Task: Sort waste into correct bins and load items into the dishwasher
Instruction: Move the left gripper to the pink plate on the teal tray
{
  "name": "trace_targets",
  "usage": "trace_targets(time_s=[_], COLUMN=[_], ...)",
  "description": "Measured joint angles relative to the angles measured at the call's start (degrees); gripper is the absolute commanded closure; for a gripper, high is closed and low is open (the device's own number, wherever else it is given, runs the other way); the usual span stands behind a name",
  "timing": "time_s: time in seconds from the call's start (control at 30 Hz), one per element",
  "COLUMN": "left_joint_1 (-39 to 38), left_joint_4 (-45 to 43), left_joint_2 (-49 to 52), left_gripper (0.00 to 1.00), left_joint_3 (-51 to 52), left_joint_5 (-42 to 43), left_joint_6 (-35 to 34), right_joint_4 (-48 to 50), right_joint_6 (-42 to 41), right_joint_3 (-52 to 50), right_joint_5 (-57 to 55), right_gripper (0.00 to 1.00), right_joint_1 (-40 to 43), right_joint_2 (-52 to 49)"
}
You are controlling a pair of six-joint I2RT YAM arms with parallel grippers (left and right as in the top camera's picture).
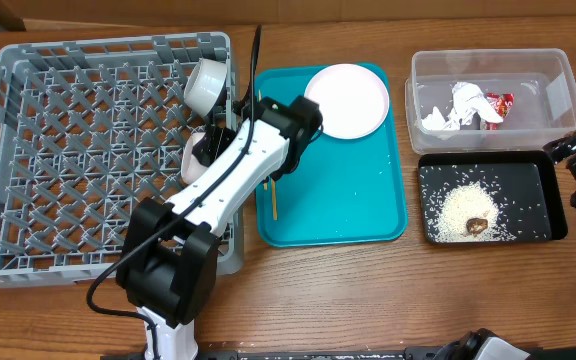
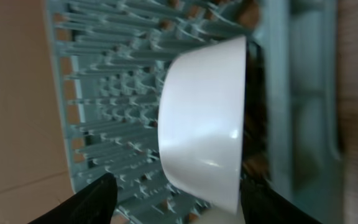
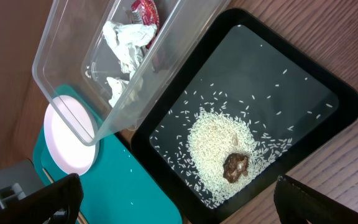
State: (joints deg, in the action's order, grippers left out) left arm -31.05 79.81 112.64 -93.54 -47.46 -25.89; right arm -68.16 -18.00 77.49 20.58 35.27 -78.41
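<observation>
Glossy white bowl (image 2: 201,118) tilts in the grey lattice rack (image 2: 104,124), left fingers (image 2: 95,202) spread; right fingers (image 3: 55,199) spread too.

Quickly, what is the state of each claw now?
Left claw: open, white bowl between its fingers, not gripped.
Right claw: open, empty.

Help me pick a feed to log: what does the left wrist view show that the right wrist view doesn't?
Left wrist only: a white bowl before the latticed grey rack. Right wrist only: clear tub holding crumpled paper and a wrapper, black tray with rice and a brown lump, white plate on the teal tray. Both: wooden table and own dark fingertips, left and right.
</observation>
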Motion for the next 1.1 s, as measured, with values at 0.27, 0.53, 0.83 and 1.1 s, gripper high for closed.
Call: trace_targets(time_s=[0.27, 0.53, 0.83, 1.1], left_joint_1=[0.00, 0.00, 0.00, 0.00], left_joint_4=[6.49, 2.08, -9.84, -20.00], left_joint_2=[0.00, 0.00, 0.02, 3.23], left_gripper=[0.32, 0.00, 0.01, 0.09], left_joint_3=[-15.47, -35.23, -34.62, -25.79], left_joint_5=[10.95, 30.10, 47.08, 45.09], left_joint_6=[5.55, 10.45, 7.08, -3.91], right_joint_4=[0.00, 0.00, 0.00, 0.00], right_joint_6=[-0.02, 0.00, -0.02, -0.02], right_joint_3=[0.00, 0.00, 0.00, 0.00], right_joint_5=[0.00, -0.02, -0.02, -0.02], right_gripper=[0.00, 0.00, 0.00, 0.00], right_joint_1=[0.00, 0.00, 0.00, 0.00], right_joint_2=[0.00, 0.00, 0.00, 0.00])
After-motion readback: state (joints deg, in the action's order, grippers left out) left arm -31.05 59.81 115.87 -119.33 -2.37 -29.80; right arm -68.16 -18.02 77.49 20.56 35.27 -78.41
